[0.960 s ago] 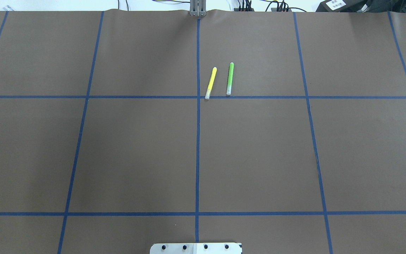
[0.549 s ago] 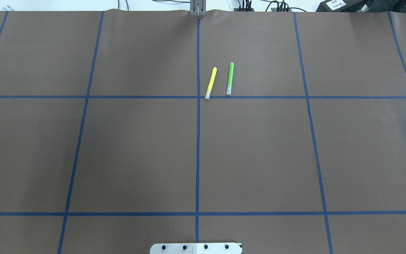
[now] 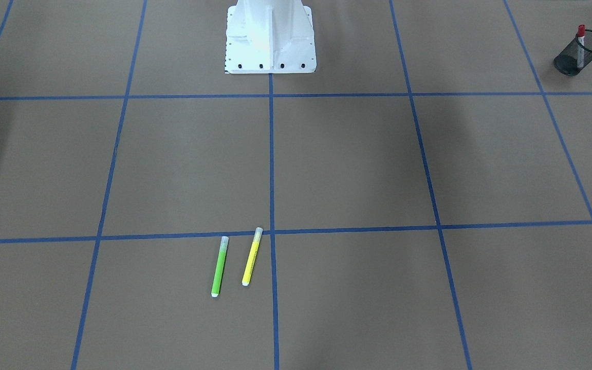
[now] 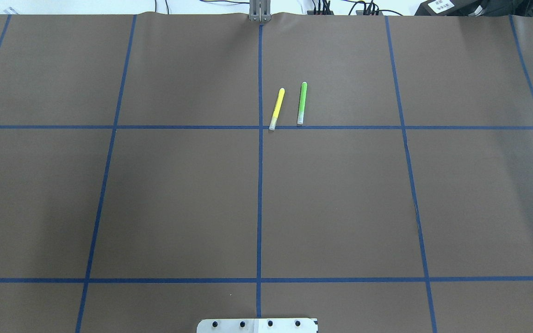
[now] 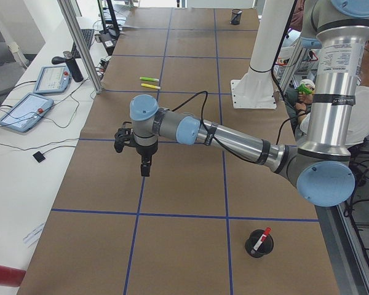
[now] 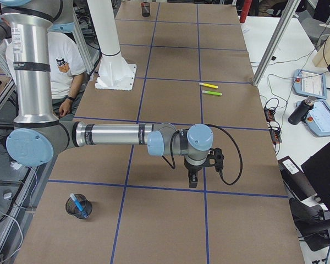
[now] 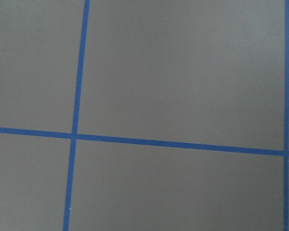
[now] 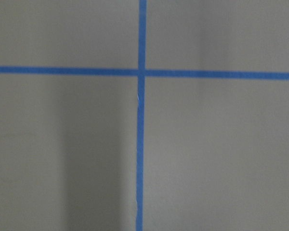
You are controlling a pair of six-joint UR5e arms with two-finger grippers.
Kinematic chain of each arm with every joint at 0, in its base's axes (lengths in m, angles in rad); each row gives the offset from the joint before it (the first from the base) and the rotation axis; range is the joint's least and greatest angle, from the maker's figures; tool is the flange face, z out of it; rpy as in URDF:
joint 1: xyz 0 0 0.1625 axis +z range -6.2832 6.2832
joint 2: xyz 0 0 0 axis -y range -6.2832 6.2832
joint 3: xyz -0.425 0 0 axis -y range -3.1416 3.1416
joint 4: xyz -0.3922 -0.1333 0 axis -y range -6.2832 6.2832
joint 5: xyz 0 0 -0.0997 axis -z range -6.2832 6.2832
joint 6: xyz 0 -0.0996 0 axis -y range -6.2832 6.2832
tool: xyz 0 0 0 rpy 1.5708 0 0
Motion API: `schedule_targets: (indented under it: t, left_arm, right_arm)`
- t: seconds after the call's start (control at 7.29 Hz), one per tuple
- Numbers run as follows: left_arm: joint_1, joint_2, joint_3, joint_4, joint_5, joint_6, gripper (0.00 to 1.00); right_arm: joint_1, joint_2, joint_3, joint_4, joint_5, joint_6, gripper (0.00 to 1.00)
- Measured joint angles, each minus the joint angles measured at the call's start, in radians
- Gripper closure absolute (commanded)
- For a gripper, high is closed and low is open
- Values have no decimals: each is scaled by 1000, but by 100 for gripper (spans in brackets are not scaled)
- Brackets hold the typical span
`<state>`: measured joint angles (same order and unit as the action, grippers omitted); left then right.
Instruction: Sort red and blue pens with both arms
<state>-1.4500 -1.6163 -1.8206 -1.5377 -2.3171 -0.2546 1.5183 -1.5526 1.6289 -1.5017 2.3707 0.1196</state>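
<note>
The red pen (image 3: 580,43) stands in a black mesh cup (image 3: 586,55) at the table end on my left; it shows again as the red pen (image 5: 264,235) in the exterior left view. The blue pen (image 6: 80,205) stands in another mesh cup (image 6: 72,207) at the end on my right. My left gripper (image 5: 146,171) hangs over bare table, pointing down. My right gripper (image 6: 193,182) hangs likewise over a tape line. Both show clearly only in the side views, so I cannot tell whether they are open or shut. Both wrist views show only brown table and blue tape.
A yellow marker (image 4: 277,108) and a green marker (image 4: 301,103) lie side by side just right of the centre line at the far side. The white robot base (image 3: 270,41) stands at the near edge. A seated person (image 6: 60,71) is behind the base.
</note>
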Motion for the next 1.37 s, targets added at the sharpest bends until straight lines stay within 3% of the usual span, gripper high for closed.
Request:
schedule_targets:
  t: [0.69, 1.37]
  left_arm:
    - [0, 48, 19, -4, -8, 70, 0]
    - [1, 48, 20, -13, -8, 69, 0]
  right_arm:
    - [-122, 50, 90, 63, -46, 133, 0]
    - [-135, 50, 88, 64, -47, 137, 0]
